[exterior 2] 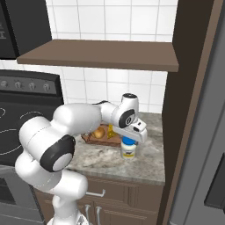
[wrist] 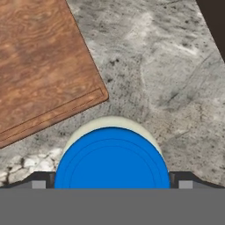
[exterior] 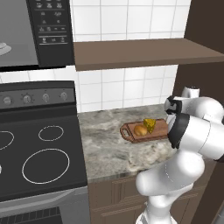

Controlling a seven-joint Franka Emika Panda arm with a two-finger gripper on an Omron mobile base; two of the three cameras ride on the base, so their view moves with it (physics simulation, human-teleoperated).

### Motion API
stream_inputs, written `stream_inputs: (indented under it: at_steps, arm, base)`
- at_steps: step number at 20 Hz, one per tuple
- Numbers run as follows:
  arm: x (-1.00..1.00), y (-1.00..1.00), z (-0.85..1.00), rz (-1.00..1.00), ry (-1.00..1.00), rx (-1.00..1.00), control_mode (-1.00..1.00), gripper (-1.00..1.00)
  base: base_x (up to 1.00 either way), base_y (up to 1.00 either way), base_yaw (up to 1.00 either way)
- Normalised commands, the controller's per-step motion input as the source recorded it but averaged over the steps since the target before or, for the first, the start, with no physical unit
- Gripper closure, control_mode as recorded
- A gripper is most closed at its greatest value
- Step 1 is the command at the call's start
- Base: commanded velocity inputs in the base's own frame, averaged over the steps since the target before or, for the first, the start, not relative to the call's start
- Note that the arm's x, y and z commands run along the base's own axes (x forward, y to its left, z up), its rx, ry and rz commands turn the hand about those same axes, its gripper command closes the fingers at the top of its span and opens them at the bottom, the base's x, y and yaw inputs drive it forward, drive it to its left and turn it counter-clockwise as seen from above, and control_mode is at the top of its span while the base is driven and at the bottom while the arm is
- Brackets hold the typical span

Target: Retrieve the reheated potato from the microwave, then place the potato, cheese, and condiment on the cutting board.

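With the claw [wrist: 112, 182] straddling the condiment [exterior 2: 128, 148] (grip unconfirmed; I cannot tell), a loose lift could tip it beside the cutting board [wrist: 39, 66].

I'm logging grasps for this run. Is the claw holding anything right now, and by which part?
It looks so: the claw sits over the condiment, one finger tip at each side of its blue lid. The jar stands on the counter beside the cutting board.

White tiled wall [exterior: 131, 87], brown shelf [exterior: 140, 52], grey granite counter [exterior: 105, 140], black stove [exterior: 35, 148].
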Motion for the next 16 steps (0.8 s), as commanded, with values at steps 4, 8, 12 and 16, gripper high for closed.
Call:
stream_inputs:
  at_steps: [4,8,12,16]
  arm:
    - [-0.03,0.0,-0.2,0.0,0.0,0.0,-1.0,1.0]
    - [-0.04,0.02,-0.32,0.0,0.0,0.0,-1.0,1.0]
    - [-0.13,0.0,-0.15,0.0,0.0,0.0,-1.0,1.0]
    - [-0.14,-0.02,0.05,0.0,0.0,0.0,-1.0,1.0]
  base:
    - [0.0,0.0,0.0]
    - [0.0,0.0,0.0]
    - [0.0,0.0,0.0]
    - [0.0,0.0,0.0]
